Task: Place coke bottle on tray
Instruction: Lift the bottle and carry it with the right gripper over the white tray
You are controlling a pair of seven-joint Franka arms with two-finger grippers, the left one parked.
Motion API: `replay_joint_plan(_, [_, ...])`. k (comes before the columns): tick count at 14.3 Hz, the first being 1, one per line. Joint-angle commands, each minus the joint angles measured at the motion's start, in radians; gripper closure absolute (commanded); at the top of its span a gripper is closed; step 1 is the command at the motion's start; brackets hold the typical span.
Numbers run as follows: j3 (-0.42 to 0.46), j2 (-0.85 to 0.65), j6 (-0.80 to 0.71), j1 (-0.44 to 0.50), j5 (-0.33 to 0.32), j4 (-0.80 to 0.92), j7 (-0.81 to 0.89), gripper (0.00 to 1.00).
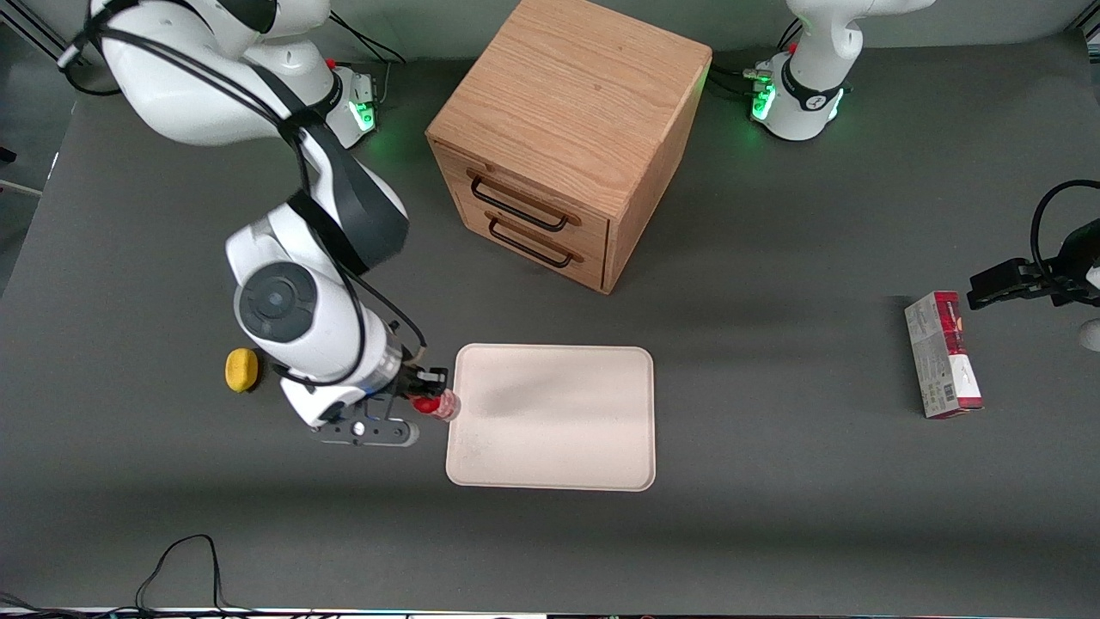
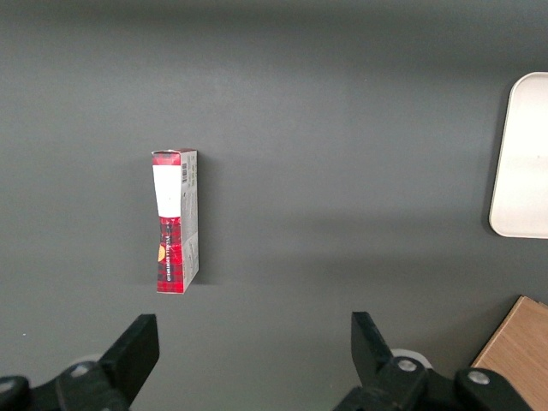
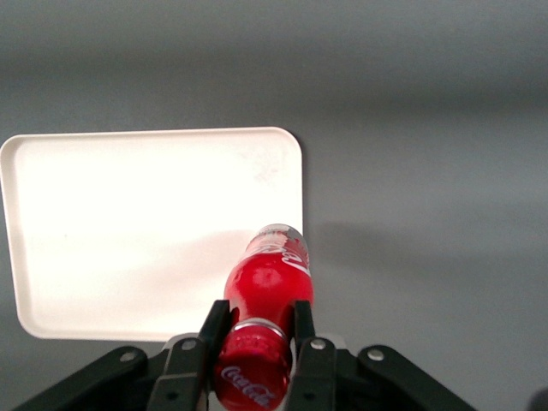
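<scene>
My right gripper (image 1: 423,401) is shut on the coke bottle (image 1: 436,405), a small red bottle with a red cap. It holds the bottle by the neck, over the edge of the tray (image 1: 559,447) at the working arm's end. In the right wrist view the fingers (image 3: 214,330) clamp the neck of the coke bottle (image 3: 270,287) just under the cap, and its clear base hangs above the edge of the cream-white tray (image 3: 128,223). The tray's surface is bare.
A wooden drawer cabinet (image 1: 567,137) stands farther from the front camera than the tray. A yellow lemon-like object (image 1: 241,370) lies beside the working arm. A red-and-grey box (image 1: 943,354) lies toward the parked arm's end, also in the left wrist view (image 2: 175,221).
</scene>
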Motion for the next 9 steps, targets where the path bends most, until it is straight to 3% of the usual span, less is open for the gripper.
replay_joint_plan(1, [-0.012,0.078,0.044,0.041,-0.07,0.061,0.026,1.0])
replay_joint_plan(5, [-0.037,0.144,0.176,0.058,-0.075,0.055,0.024,1.0])
replay_joint_plan(9, [-0.053,0.163,0.201,0.058,-0.083,0.053,0.014,1.0])
